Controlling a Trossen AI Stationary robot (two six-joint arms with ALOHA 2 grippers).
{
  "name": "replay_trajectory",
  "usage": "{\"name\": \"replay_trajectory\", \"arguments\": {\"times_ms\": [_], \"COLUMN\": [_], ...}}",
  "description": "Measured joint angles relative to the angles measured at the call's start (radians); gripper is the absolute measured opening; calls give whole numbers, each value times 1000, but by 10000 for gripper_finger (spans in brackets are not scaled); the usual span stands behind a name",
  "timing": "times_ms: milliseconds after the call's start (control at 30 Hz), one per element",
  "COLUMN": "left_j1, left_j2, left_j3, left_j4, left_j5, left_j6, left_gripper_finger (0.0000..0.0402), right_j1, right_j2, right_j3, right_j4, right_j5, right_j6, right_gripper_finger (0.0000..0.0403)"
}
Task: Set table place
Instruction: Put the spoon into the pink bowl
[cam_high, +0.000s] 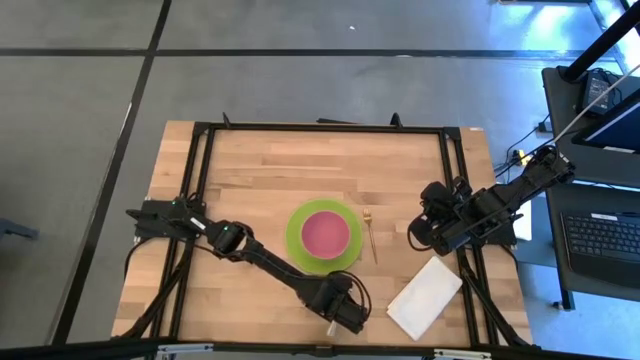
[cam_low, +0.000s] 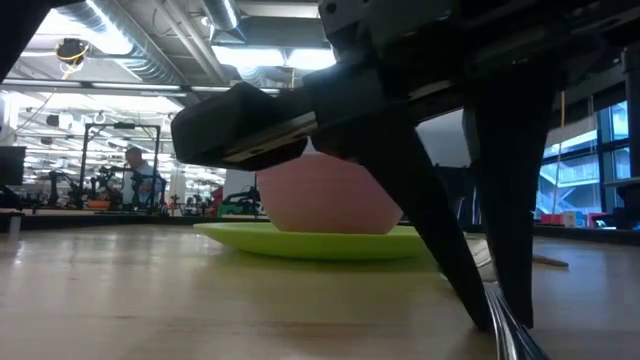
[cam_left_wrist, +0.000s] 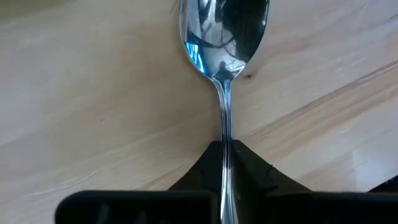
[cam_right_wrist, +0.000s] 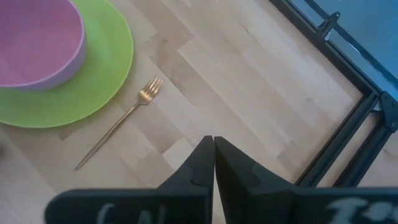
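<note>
The table (cam_high: 250, 160), a light wooden top of jointed planks inside a black rail frame, fills the middle of the high view, and its near edge runs along the bottom of that view. Just short of the middle of the top, toward the near edge, a green plate (cam_high: 296, 244) lies flat with a pink bowl (cam_high: 325, 234) standing in it. A gold fork (cam_high: 371, 233) lies just beside the plate's right rim, apart from it, with its tines toward the far edge. A white napkin (cam_high: 425, 296) lies flat near the near right corner, turned at an angle to the edges. The left gripper (cam_high: 336, 318) is down at the near edge, in front of the plate, and its fingers (cam_left_wrist: 249, 171) are pressed together on the handle of a silver spoon (cam_left_wrist: 222, 37); in the left wrist view the spoon's bowl lies on the wood with its hollow facing up. In the low view the dark fingers reach the tabletop close to the camera, with plate and bowl behind them. The right gripper (cam_high: 417, 236) hangs over the right part of the table, to the right of the fork, its fingers (cam_right_wrist: 202, 163) closed against each other with nothing between them.
</note>
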Motion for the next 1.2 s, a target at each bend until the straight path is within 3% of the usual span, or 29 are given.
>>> {"name": "replay_trajectory", "arguments": {"times_ms": [267,500,633,767,900,1200], "left_j1": [-3,18,48,103,190,417], "left_j2": [-46,-244,-328,-431,-445,-412], "left_j3": [28,39,32,40,32,-25], "left_j4": [-1,-5,-116,-350,-578,-559], "left_j5": [34,98,110,125,212,518], "left_j6": [161,288,363,462,608,970], "left_gripper_finger": [5,0,0,0,0,0], "right_j1": [0,0,0,0,0,-21], "right_j2": [0,0,0,0,0,0], "right_j3": [0,0,0,0,0,0], "right_j4": [0,0,0,0,0,1], "right_j5": [0,1,42,64,78,90], "right_j6": [-18,-18,-13,-13,-12,-13], "right_gripper_finger": [16,16,16,16,16,17]}}
